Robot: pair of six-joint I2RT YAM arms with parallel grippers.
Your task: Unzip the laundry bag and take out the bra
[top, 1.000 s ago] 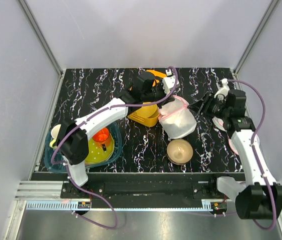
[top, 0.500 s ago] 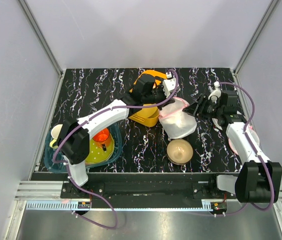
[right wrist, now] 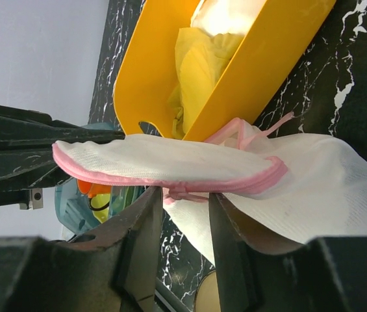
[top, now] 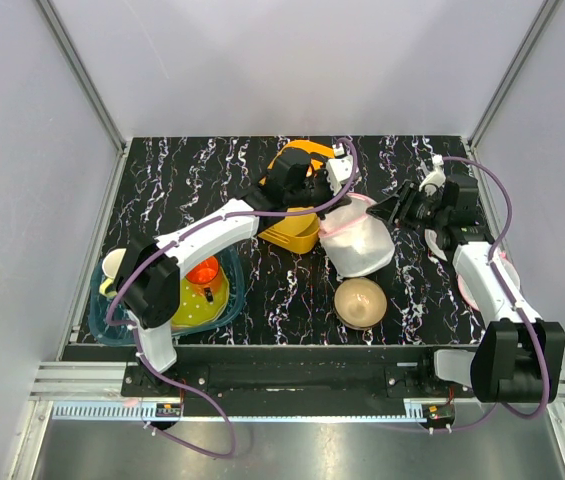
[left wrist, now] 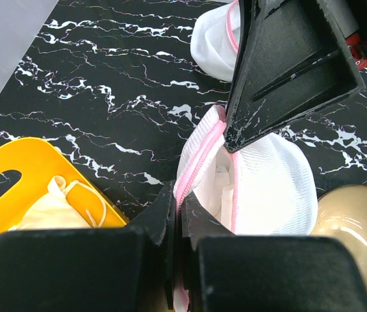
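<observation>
The right arm has swung in from the table's right edge; its right gripper stands parted either side of the laundry bag's pink trim; the left gripper is clenched on that trim. An orange bin of yellow cloth touches the bag's left side; a tan bowl sits just in front; a teal basket sits on the marble table at far left.
</observation>
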